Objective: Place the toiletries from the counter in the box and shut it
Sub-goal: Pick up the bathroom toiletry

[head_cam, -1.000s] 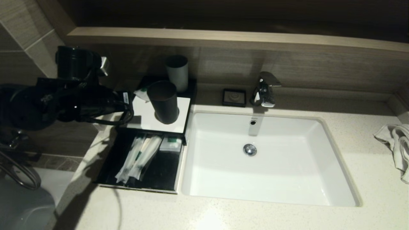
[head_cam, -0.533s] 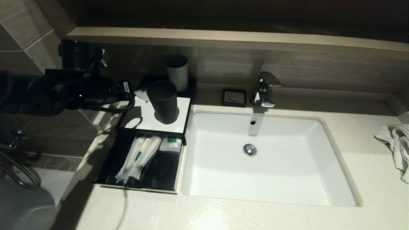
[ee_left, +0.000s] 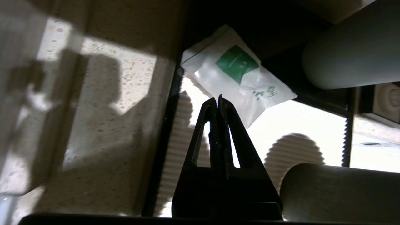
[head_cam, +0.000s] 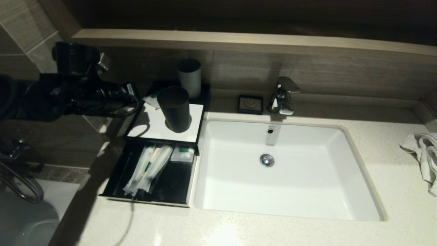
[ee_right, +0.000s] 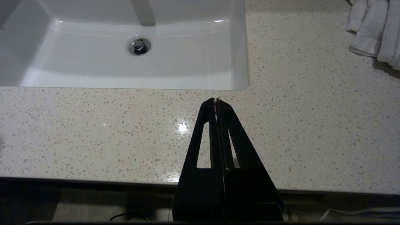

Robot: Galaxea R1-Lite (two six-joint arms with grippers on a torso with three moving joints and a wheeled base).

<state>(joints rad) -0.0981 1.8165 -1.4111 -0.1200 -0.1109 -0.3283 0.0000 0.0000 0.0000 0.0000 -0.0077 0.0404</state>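
The left gripper point(ee_left: 217, 97), jaws clenched on nothing, hangs at the back left corner of the low black box with the white top panel point(head_cam: 155, 127), just short of a small squarish translucent sachet with a green label point(ee_left: 237, 73) lying there. Two long narrow sachets point(head_cam: 147, 169) and another squarish one point(head_cam: 182, 154) lie in the pulled-out drawer point(head_cam: 170, 186). The right gripper point(ee_right: 216, 100), jaws clenched and empty, is parked over the front edge of the off-white speckled stone counter point(ee_right: 93, 131).

A wood-look ledge point(head_cam: 239, 39) tops the brown panelled back wall point(head_cam: 307, 71); grey-brown tiles point(head_cam: 20, 30) cover the left wall, dim and shadowed.
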